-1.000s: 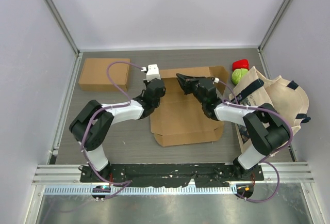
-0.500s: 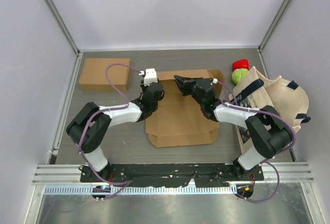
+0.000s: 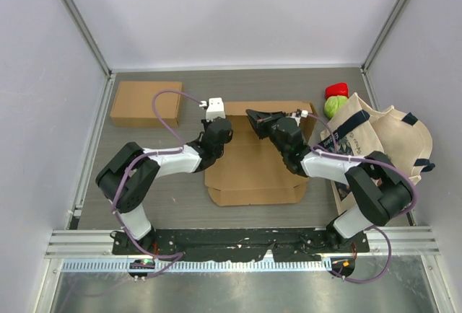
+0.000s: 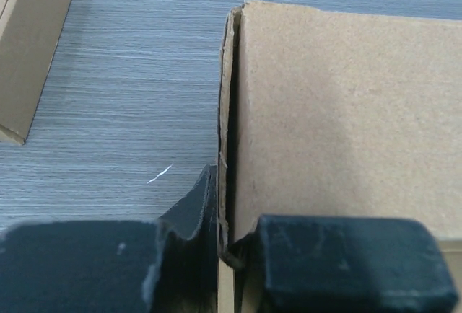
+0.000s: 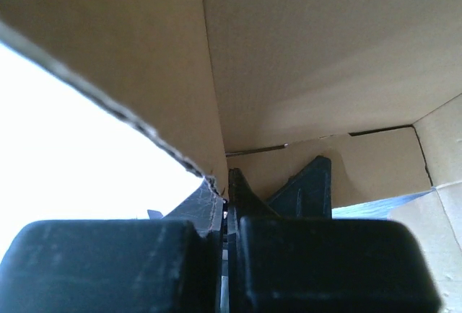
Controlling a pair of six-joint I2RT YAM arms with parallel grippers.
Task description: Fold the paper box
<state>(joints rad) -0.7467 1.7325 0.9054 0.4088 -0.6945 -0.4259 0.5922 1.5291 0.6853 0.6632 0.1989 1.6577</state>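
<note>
Your paper box [image 3: 253, 172] lies flat mid-table, near edge facing the arms, far flap raised. Left gripper [image 4: 224, 237] pinches its left wall and right gripper [image 5: 225, 205] pinches the flap. A closed cardboard box sits to the left; a tote bag [image 3: 382, 140] crowds the right.

Your top camera looks down from above the near edge over the whole table [image 3: 274, 82]. Each wrist camera sits right up against the box [image 3: 249, 176], facing forward along its cardboard. All three views share that box.

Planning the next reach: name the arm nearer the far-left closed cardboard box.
Left. The left fingers pinch the paper box at its left edge, right of the closed cardboard box; the right fingers are farther right.
</note>
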